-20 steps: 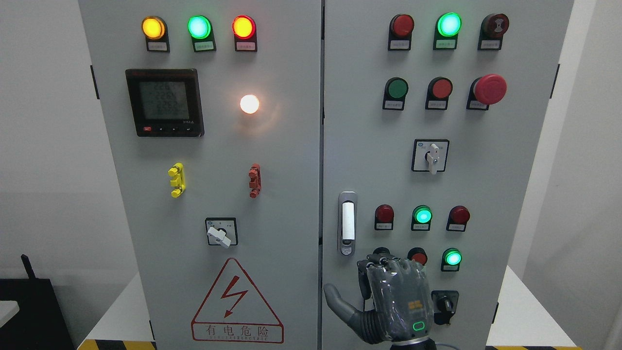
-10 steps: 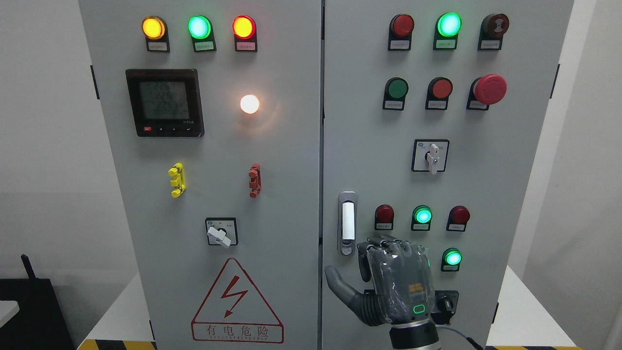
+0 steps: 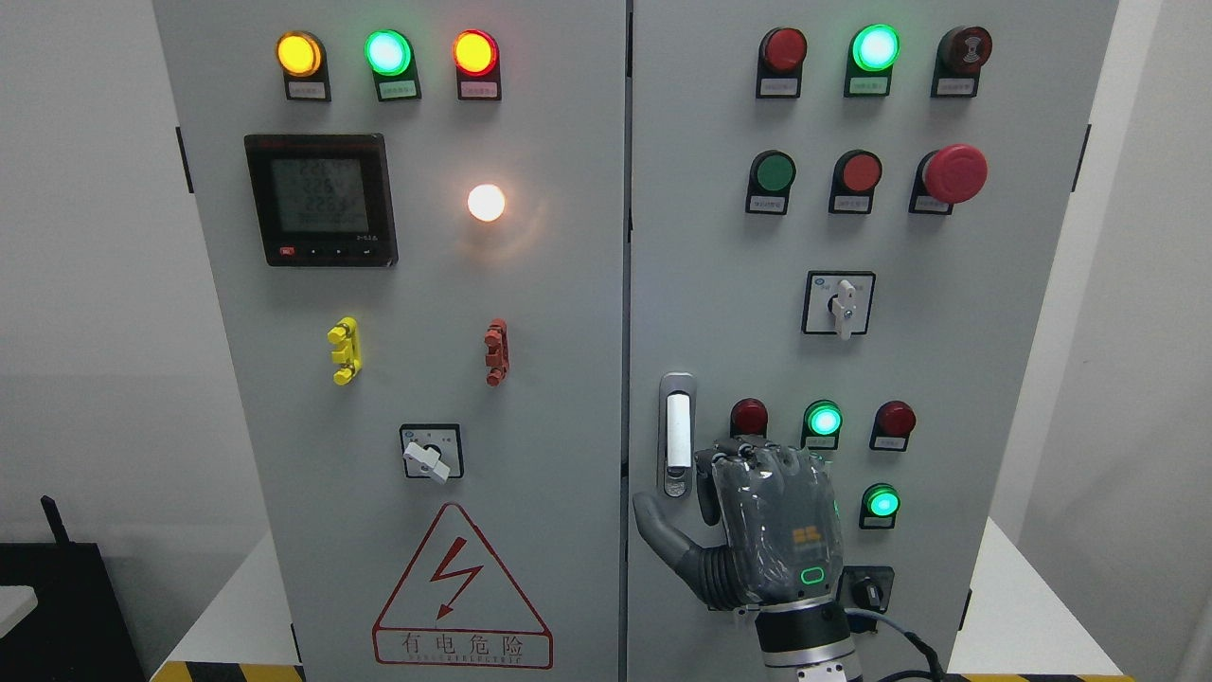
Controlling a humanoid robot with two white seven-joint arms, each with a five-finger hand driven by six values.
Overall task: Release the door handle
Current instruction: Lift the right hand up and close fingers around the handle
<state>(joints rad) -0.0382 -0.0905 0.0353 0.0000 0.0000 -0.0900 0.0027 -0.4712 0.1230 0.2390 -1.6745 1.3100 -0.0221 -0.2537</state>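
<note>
The door handle (image 3: pixel 676 434) is a silver recessed plate with a white upright lever, set at the left edge of the cabinet's right door (image 3: pixel 720 284). My right hand (image 3: pixel 703 507) comes up from the bottom edge, its back toward me, just right of and below the handle. Its fingers (image 3: pixel 707 493) are curled toward the panel and the thumb (image 3: pixel 655 530) sticks out to the left under the handle. Nothing is held, and the hand does not wrap the lever. The left hand is out of view.
Around the hand sit lit green lamps (image 3: pixel 824 419), red buttons (image 3: pixel 749 417) and a black rotary switch (image 3: pixel 866 592). A white selector knob (image 3: pixel 843 305) and a red mushroom stop button (image 3: pixel 954 173) are higher up. The left door (image 3: pixel 568 313) carries a meter and a warning triangle.
My right hand has risen along the right door, from below the handle to level with its lower end, and more of the wrist shows. Its fingers keep the same curl.
</note>
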